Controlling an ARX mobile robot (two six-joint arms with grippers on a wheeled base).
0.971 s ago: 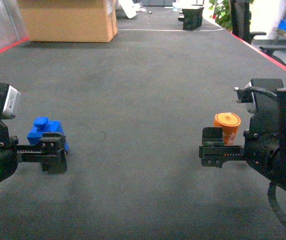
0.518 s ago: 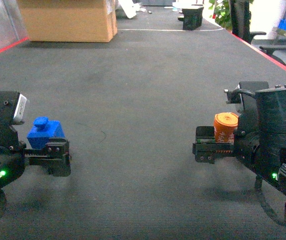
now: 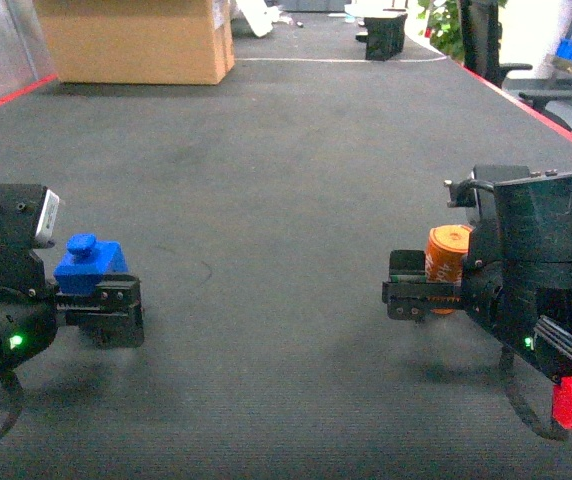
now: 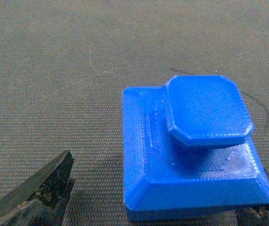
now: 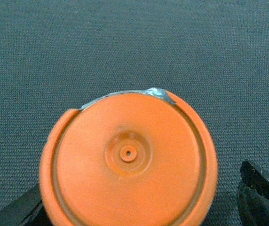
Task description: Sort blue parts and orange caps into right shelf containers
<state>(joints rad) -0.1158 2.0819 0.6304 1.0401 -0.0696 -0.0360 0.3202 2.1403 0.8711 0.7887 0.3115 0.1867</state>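
Head view: dark cloth-covered tabletop (image 3: 286,200), with left gripper (image 3: 106,310) low near the left edge and right gripper (image 3: 411,295) near the right edge, well apart. Blue part (image 3: 88,265) seated upright in the left gripper, knob up, lower half masked by the black finger in front. Orange cap (image 3: 447,255) standing between the right gripper's fingers, right side and base hidden behind the arm housing. Cardboard box (image 3: 136,40) at the far left, top cut off by the frame; far background cluttered and mostly too small to make out. Blue bins visible at the top right.

Left wrist view: blue part (image 4: 191,150) filling the right half, one dark fingertip (image 4: 35,193) at the bottom-left corner clear of the block, the other barely visible at the bottom-right edge; grip contact impossible to tell.

Right wrist view: orange cap (image 5: 127,165) seen from above, bottom cut off, silvery sliver on its far rim, fingertips (image 5: 261,188) at both lower corners, contact likewise unclear.
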